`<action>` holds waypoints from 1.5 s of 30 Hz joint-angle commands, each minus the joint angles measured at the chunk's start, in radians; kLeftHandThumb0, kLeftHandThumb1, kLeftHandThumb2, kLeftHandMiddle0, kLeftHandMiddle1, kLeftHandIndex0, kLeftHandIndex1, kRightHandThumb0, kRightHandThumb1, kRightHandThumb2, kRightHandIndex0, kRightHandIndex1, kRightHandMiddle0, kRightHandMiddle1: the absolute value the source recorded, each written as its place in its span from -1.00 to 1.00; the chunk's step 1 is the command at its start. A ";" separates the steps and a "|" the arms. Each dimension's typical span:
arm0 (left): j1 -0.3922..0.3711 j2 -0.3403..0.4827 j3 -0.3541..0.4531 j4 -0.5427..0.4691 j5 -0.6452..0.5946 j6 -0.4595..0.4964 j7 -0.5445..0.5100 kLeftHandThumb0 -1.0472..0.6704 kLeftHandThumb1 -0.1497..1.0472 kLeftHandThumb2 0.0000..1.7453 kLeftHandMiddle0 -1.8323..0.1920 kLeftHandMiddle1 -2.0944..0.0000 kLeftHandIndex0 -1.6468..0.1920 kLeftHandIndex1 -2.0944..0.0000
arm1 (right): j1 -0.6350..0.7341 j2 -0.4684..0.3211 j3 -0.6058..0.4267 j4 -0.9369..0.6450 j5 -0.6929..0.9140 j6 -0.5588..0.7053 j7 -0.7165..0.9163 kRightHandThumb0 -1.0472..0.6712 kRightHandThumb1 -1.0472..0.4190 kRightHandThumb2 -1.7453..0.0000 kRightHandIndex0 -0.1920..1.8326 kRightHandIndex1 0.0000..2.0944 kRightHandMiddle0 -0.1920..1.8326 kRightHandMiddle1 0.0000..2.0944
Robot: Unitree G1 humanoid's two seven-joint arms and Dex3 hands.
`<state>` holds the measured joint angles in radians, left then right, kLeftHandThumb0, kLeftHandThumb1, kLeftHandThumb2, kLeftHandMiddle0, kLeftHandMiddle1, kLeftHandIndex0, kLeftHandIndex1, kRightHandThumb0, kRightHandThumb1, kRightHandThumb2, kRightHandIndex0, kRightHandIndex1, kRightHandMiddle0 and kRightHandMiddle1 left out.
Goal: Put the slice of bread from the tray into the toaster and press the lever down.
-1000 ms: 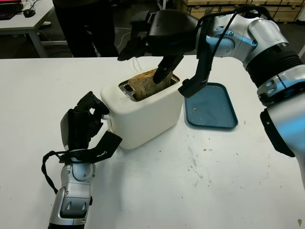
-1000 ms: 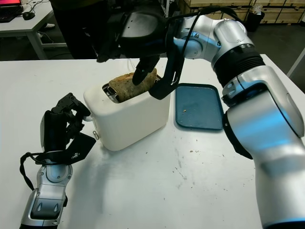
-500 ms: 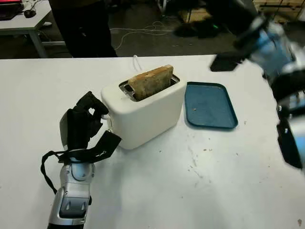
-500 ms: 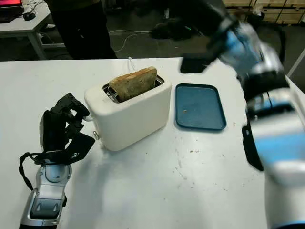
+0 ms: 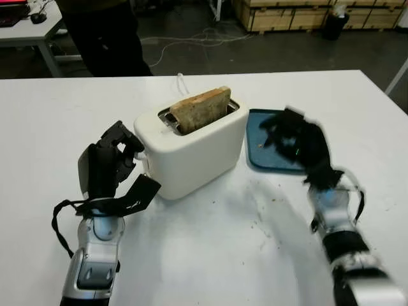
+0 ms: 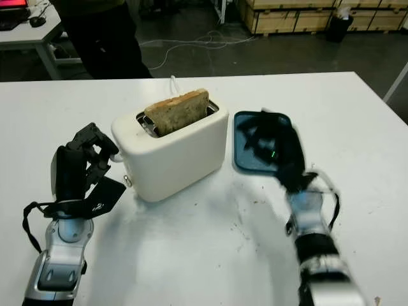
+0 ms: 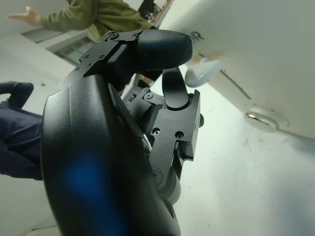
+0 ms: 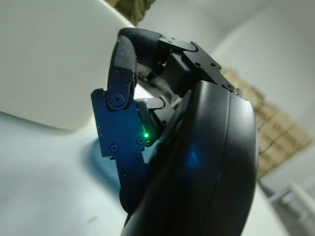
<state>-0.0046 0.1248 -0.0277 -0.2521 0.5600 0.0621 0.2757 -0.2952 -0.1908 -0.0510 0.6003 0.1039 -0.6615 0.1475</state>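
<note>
One rough, brown slice of bread (image 5: 202, 108) upright in the slot of a smooth, rounded white toaster (image 5: 191, 150), top half poking out, on a matte white desk (image 5: 210, 255) speckled with crumbs. Left hand (image 5: 109, 164), black hard-shelled, fingers (image 7: 162, 49) curled and holding nothing, at the toaster's left end, touching the pale lever (image 7: 204, 71). Right hand (image 5: 296, 146) blurred over the near edge of a flat teal rounded-rectangle tray (image 5: 258, 137) right of the toaster, fingers curled, empty.
</note>
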 commanded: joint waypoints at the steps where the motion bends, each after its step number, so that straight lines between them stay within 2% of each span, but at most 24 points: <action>1: -0.004 0.011 0.004 -0.007 -0.006 -0.003 -0.012 0.21 0.79 -0.51 -0.15 -0.67 0.03 -0.67 | 0.047 0.034 -0.014 -0.078 0.021 0.031 -0.020 -0.31 -0.83 0.55 0.09 0.66 -0.23 0.62; 5: -0.007 0.018 0.007 -0.015 -0.003 0.001 -0.023 0.23 0.79 -0.52 -0.15 -0.67 0.04 -0.67 | 0.101 0.059 -0.023 -0.157 0.001 0.086 -0.044 -0.33 -0.83 0.53 0.05 0.67 -0.24 0.66; 12: -0.007 0.075 0.022 -0.065 0.035 0.028 -0.081 0.17 0.79 -0.55 -0.14 -0.67 0.07 -0.64 | 0.098 0.056 -0.040 -0.155 -0.012 0.078 -0.046 -0.31 -0.83 0.53 0.04 0.67 -0.23 0.67; 13: -0.006 0.087 0.024 -0.083 0.049 0.044 -0.099 0.16 0.79 -0.57 -0.14 -0.67 0.07 -0.57 | 0.097 0.056 -0.040 -0.158 -0.013 0.082 -0.046 -0.31 -0.83 0.54 0.04 0.67 -0.22 0.67; 17: 0.000 0.139 0.032 -0.162 0.101 0.109 -0.180 0.12 0.79 -0.64 -0.14 -0.67 -0.09 -0.01 | 0.098 0.057 -0.041 -0.163 -0.006 0.083 -0.037 -0.31 -0.83 0.55 0.05 0.67 -0.23 0.67; 20: 0.004 0.178 0.041 -0.210 0.135 0.142 -0.240 0.09 0.79 -0.69 -0.13 -0.67 -0.24 0.31 | 0.096 0.055 -0.043 -0.161 -0.011 0.079 -0.034 -0.31 -0.83 0.55 0.05 0.67 -0.23 0.67; 23: 0.003 0.214 0.045 -0.241 0.163 0.158 -0.291 0.11 0.79 -0.76 -0.13 -0.64 -0.32 0.48 | 0.097 0.056 -0.044 -0.167 -0.009 0.082 -0.028 -0.31 -0.83 0.56 0.05 0.67 -0.23 0.67; 26: -0.002 0.250 0.046 -0.246 0.182 0.154 -0.325 0.14 0.79 -0.89 -0.18 -0.51 -0.41 0.66 | 0.095 0.058 -0.046 -0.161 -0.010 0.077 -0.023 -0.31 -0.83 0.57 0.05 0.67 -0.23 0.67; 32: -0.040 0.339 0.037 -0.230 0.195 0.123 -0.415 0.17 0.75 -0.97 -0.21 -0.41 -0.48 0.76 | 0.096 0.061 -0.046 -0.166 -0.009 0.084 -0.017 -0.31 -0.83 0.59 0.05 0.67 -0.22 0.67; 38: -0.085 0.431 0.047 -0.203 0.170 0.060 -0.487 0.18 0.65 -1.00 -0.29 -0.38 -0.69 0.72 | 0.095 0.060 -0.047 -0.160 -0.008 0.084 -0.006 -0.31 -0.83 0.58 0.05 0.67 -0.22 0.67; 45: -0.152 0.518 0.062 -0.139 0.120 -0.021 -0.537 0.17 0.55 -1.00 -0.32 -0.42 -0.77 0.71 | 0.097 0.063 -0.045 -0.164 -0.009 0.092 -0.002 -0.33 -0.83 0.58 0.05 0.67 -0.22 0.67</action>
<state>-0.1304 0.6191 0.0269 -0.4070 0.6883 0.0629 -0.2500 -0.1968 -0.1343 -0.0980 0.4441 0.0962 -0.5834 0.1427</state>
